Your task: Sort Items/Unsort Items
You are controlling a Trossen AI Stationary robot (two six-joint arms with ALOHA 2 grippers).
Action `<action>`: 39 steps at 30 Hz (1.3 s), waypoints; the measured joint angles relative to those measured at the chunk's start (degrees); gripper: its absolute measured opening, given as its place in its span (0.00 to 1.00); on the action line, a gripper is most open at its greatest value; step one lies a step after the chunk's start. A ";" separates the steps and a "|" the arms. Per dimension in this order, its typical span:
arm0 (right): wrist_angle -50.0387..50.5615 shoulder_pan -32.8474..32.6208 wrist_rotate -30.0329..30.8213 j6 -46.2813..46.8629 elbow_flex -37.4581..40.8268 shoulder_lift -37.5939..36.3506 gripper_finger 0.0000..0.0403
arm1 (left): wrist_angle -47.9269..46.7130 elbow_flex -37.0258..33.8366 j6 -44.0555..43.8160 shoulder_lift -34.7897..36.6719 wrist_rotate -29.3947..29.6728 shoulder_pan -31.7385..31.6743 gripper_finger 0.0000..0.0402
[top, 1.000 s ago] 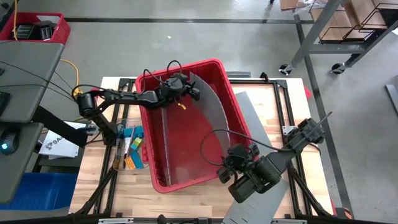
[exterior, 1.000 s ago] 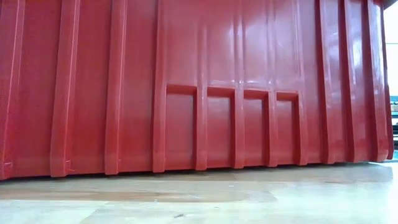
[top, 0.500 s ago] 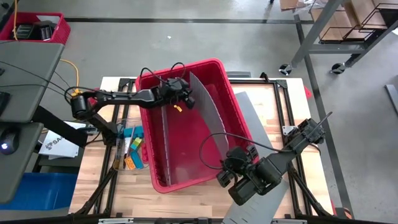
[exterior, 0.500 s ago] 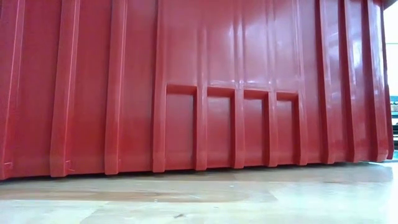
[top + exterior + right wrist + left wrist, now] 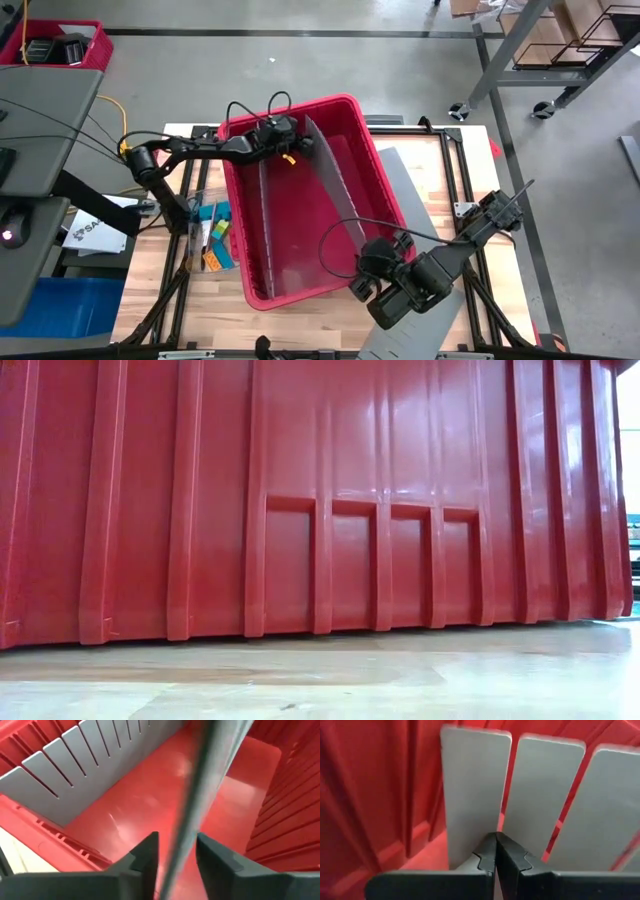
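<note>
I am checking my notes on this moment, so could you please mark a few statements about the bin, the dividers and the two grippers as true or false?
1. The left gripper is shut. True.
2. The right gripper straddles the edge of a grey divider. True.
3. The red bin lies upside down on the table. False: it stands open side up, with grey dividers inside.
4. The small coloured items lie inside the bin. False: they sit on the table outside the bin's left wall.
5. The left gripper is at the bin's far end. True.
</note>
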State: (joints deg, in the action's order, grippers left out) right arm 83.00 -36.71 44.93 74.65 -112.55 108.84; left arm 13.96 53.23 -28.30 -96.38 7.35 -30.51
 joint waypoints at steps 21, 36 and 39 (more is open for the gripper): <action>-2.40 -1.20 -0.24 0.00 -0.04 -0.09 0.01 | 6.11 -0.04 0.39 -3.20 -0.06 0.90 0.00; -3.71 -1.07 2.45 -2.62 -0.20 -0.04 0.00 | -3.40 -0.07 14.58 4.66 -2.28 -2.03 0.00; -5.16 -0.98 2.76 -2.69 -0.20 -0.04 0.00 | -3.15 -0.05 14.64 4.66 -2.40 -2.05 0.00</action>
State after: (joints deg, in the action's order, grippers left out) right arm 77.85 -37.69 47.69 71.96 -112.75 108.79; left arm 10.81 53.18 -13.66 -91.72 4.95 -32.56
